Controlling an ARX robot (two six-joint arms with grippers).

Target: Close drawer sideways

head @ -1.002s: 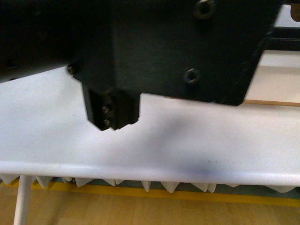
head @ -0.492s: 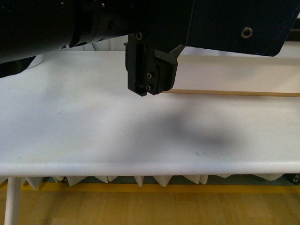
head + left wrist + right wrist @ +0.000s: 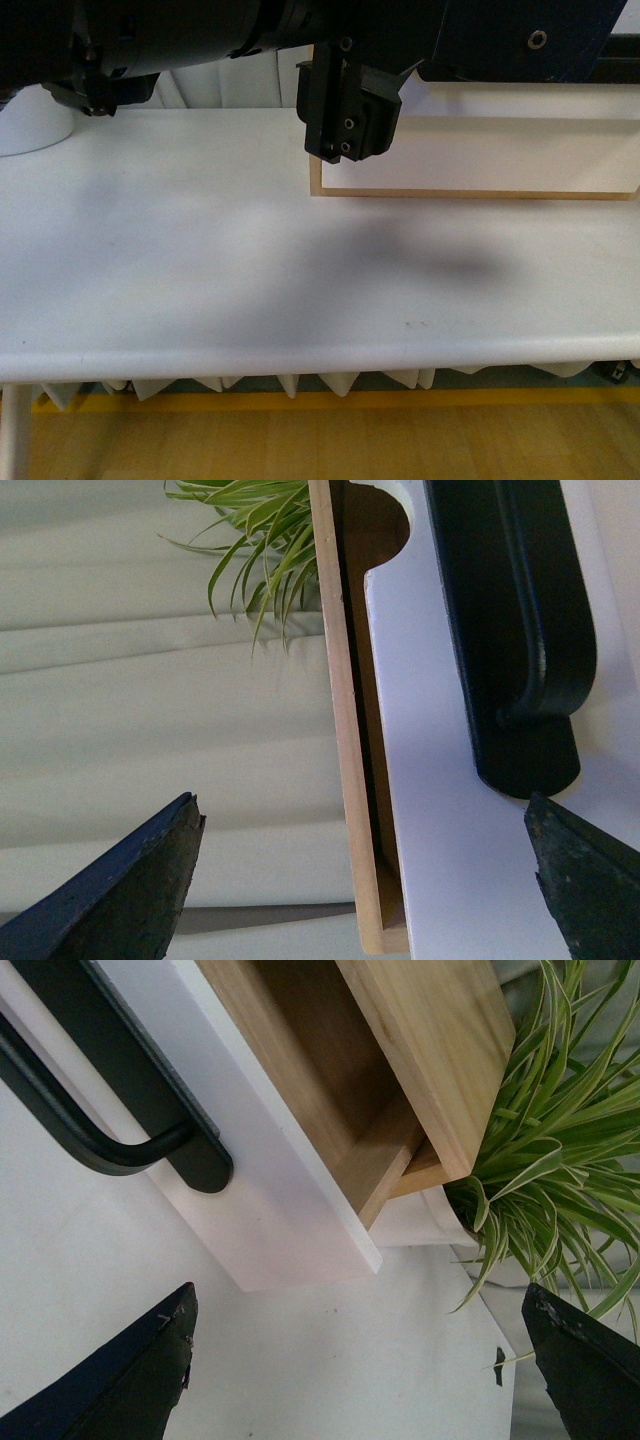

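Starting close in, the white bench (image 3: 200, 290) fills the front view. Above it, the black arms (image 3: 200, 30) have gone up and back in the last second. They block less of that view, and the wood box (image 3: 450, 193) now shows at the far side of the bench. That tells me the arms have come up to the drawer.

The left fingers (image 3: 130, 880) are wide apart and hold nothing. The right fingers (image 3: 125, 1380) are wide apart and hold nothing too. Near both pairs is the drawer (image 3: 280, 1210), white with a long black handle (image 3: 120, 1100). It sticks out of the box, and you can see wood inside the gap, so it is not shut yet. I think a push on its front comes next. Behind the box is a green plant (image 3: 560, 1160).
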